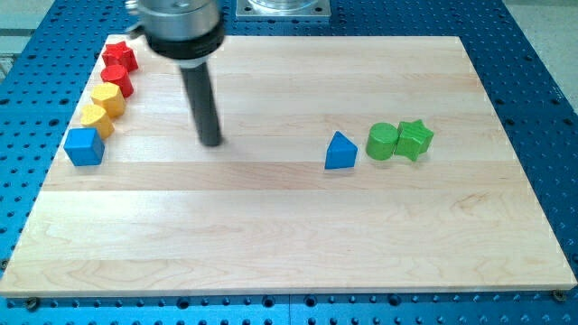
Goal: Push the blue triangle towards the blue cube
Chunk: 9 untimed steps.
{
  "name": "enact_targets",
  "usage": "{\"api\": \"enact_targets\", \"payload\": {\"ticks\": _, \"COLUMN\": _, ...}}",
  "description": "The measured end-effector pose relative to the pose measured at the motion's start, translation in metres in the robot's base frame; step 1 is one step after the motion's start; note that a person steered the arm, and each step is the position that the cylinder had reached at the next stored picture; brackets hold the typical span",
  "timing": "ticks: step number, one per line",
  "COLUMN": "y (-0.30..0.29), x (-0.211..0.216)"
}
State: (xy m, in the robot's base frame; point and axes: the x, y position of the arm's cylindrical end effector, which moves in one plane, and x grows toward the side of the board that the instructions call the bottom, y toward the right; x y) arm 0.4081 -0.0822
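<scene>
The blue triangle (pixel 340 152) lies right of the board's middle. The blue cube (pixel 83 145) sits at the board's left edge, far to the view's left of the triangle. My tip (pixel 211 142) rests on the board between them, nearer the cube, and touches no block. The rod rises from the tip to the view's top.
Along the left edge above the blue cube stand two yellow blocks (pixel 97 118) (pixel 109 97), a red cylinder-like block (pixel 118 81) and a red star (pixel 119 56). A green cylinder (pixel 383 141) and a green star (pixel 414 138) sit just right of the triangle. The wooden board (pixel 289 244) lies on a blue perforated table.
</scene>
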Motion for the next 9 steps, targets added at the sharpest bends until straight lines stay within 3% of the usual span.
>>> {"api": "enact_targets", "payload": {"ticks": 2, "y": 0.176, "x": -0.002}}
{"api": "enact_targets", "payload": {"ticks": 3, "y": 0.190, "x": 0.013}}
{"api": "enact_targets", "payload": {"ticks": 4, "y": 0.181, "x": 0.045}}
{"api": "enact_targets", "payload": {"ticks": 6, "y": 0.002, "x": 0.050}}
{"api": "enact_targets", "payload": {"ticks": 7, "y": 0.053, "x": 0.053}}
{"api": "enact_targets", "payload": {"ticks": 8, "y": 0.051, "x": 0.074}}
{"api": "enact_targets", "payload": {"ticks": 9, "y": 0.008, "x": 0.075}}
